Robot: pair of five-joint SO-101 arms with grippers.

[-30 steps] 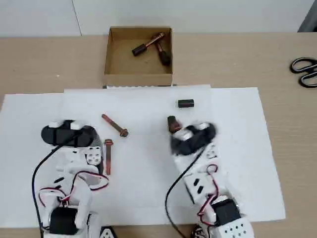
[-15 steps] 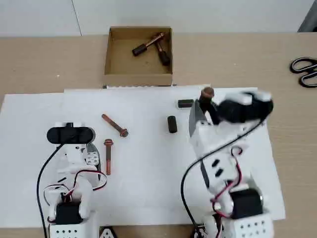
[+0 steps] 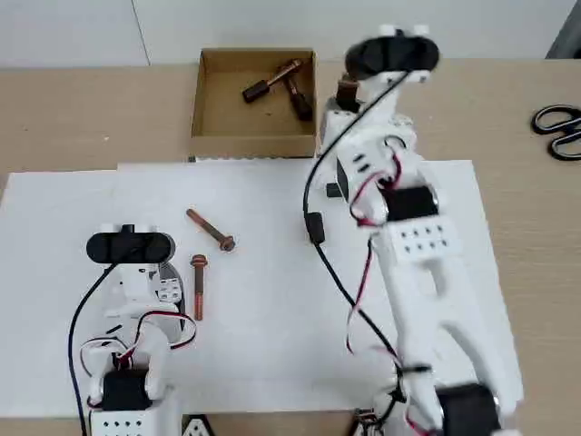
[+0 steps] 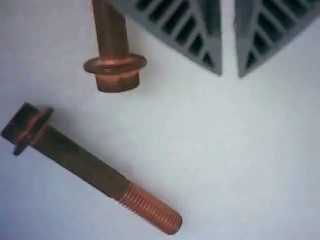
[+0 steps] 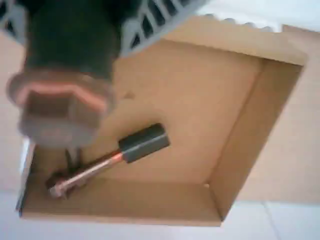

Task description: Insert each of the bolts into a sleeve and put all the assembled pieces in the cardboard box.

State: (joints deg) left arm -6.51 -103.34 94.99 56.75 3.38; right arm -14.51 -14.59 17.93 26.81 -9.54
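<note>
My right gripper (image 3: 349, 89) is shut on a black sleeve with a copper bolt (image 5: 60, 107) in it, and hangs over the right edge of the cardboard box (image 3: 207, 127). The right wrist view shows the box floor (image 5: 200, 115) below the bolt head. Two assembled pieces (image 3: 270, 80) (image 3: 299, 100) lie in the box. Two loose bolts (image 3: 211, 229) (image 3: 198, 286) and a loose sleeve (image 3: 315, 227) rest on the white paper. My left gripper (image 4: 229, 65) sits low over the paper beside one bolt's head (image 4: 115, 72), fingers nearly together and holding nothing.
A second black sleeve (image 3: 334, 191) lies on the paper, partly hidden by the right arm. Scissors (image 3: 558, 127) lie at the table's far right edge. The white paper (image 3: 263, 336) covers the table's front half.
The right arm lifted the sleeved bolt off the paper and swung it away toward the box's right edge. The left arm lowered slightly, then stayed still.
</note>
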